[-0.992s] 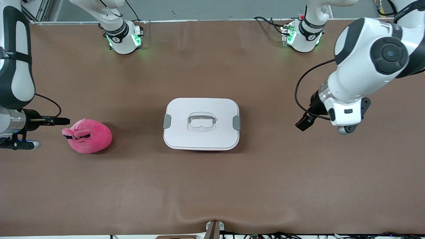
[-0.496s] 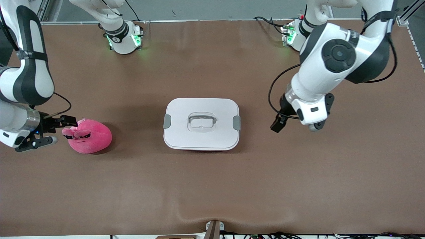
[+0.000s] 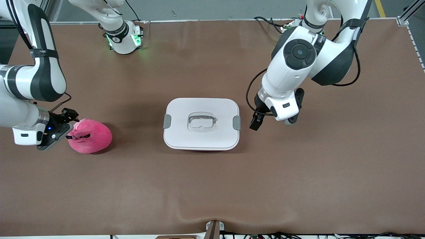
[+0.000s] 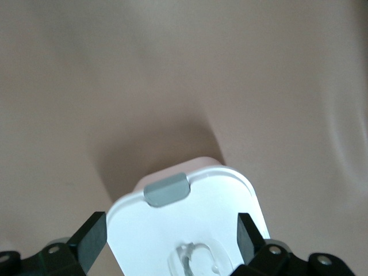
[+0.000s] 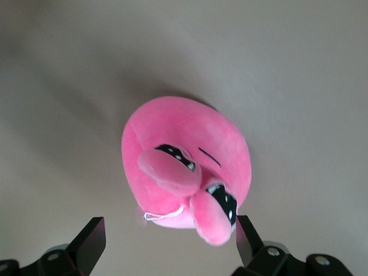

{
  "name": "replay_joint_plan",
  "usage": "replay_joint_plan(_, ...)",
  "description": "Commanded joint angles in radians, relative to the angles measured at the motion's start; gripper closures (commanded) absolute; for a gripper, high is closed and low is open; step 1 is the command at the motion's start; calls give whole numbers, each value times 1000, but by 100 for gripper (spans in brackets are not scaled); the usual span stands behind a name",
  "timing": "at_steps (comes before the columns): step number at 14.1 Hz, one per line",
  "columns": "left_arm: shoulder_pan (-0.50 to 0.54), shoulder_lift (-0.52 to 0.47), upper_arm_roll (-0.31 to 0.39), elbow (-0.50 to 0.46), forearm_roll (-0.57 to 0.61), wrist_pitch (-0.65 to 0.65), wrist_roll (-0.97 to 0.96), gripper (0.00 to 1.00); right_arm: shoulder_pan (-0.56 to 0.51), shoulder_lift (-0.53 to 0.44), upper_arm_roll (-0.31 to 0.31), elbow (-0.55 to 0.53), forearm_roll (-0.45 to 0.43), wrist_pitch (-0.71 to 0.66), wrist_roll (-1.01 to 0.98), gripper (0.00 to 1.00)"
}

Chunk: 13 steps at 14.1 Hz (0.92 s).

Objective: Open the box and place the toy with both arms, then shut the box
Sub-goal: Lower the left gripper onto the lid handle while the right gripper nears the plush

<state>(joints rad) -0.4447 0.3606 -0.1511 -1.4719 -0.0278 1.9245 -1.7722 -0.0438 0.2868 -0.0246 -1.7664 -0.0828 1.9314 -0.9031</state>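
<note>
The box (image 3: 201, 123) stands shut at the table's middle, with a flat white lid, grey side clips and a clear recessed handle. The pink plush toy (image 3: 89, 136) lies toward the right arm's end of the table. My right gripper (image 3: 68, 121) is open and empty, well above the table, still short of the toy. In the right wrist view the toy (image 5: 184, 161) lies just ahead of the open gripper (image 5: 169, 241). My left gripper (image 3: 255, 123) is open high above the table, to the right of the box's grey clip (image 3: 236, 122). In the left wrist view the lid (image 4: 218, 207) and clip (image 4: 167, 188) lie between the fingers (image 4: 92, 238).
The brown table mat (image 3: 212, 186) is bare around the box and toy. The right arm's base (image 3: 124, 38) stands at the table's back edge, lit green. A small bracket (image 3: 214, 229) sits at the front edge. A black cable (image 3: 254, 89) loops off the left wrist.
The left gripper has swung in from the table's end toward the box's clip, still high above it. The right gripper has moved in and turned above the toy, not yet against it. Box and toy have not moved.
</note>
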Motion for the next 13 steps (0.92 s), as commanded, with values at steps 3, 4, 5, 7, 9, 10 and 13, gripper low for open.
replay_joint_plan(3,-66,55,8,50,-7,36,-156,0,8,6,0,-28,-22,29,-259,0)
replay_joint_plan(4,-78,69,10,56,-7,37,-189,0,12,11,2,-34,-22,38,-310,0)
replay_joint_plan(5,-90,81,10,62,-7,41,-220,0,16,11,0,-45,-22,56,-342,0)
replay_joint_plan(7,-118,118,11,96,-6,47,-289,0,19,26,0,-56,-22,105,-414,0)
replay_joint_plan(9,-149,153,19,117,2,48,-351,0,13,52,0,-56,-17,147,-485,0)
replay_joint_plan(10,-158,167,21,123,3,66,-375,0,13,63,0,-57,-17,161,-493,0)
replay_joint_plan(13,-184,190,22,125,3,99,-409,0,13,89,0,-61,-17,169,-493,0)
